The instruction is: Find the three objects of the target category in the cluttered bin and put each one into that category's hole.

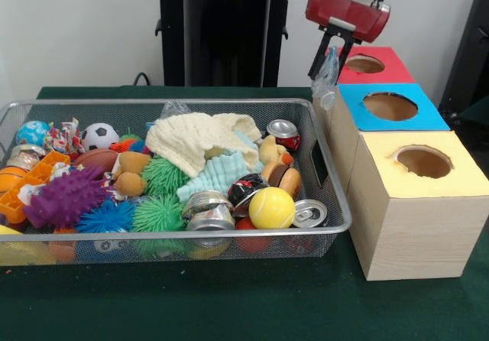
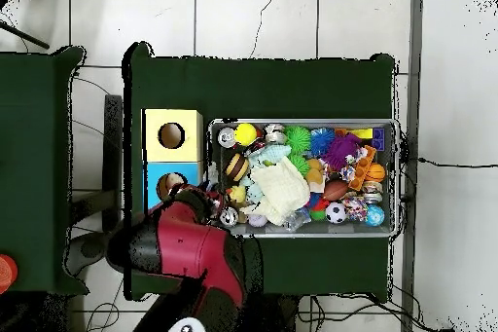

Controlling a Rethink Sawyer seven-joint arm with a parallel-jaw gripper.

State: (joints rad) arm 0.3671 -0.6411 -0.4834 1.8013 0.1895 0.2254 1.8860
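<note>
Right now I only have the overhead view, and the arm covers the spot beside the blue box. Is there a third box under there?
Observer: Yes. A red-topped box with a round hole stands right behind the blue-topped box, in the same row as the yellow one.
Operator: Where exactly is the gripper?
Observer: The gripper hangs above the boxes' edge on the bin side, about where red meets blue, not over any hole.
Operator: Is it carrying anything?
Observer: Yes. A crumpled piece of clear plastic hangs in its grasp.
</note>
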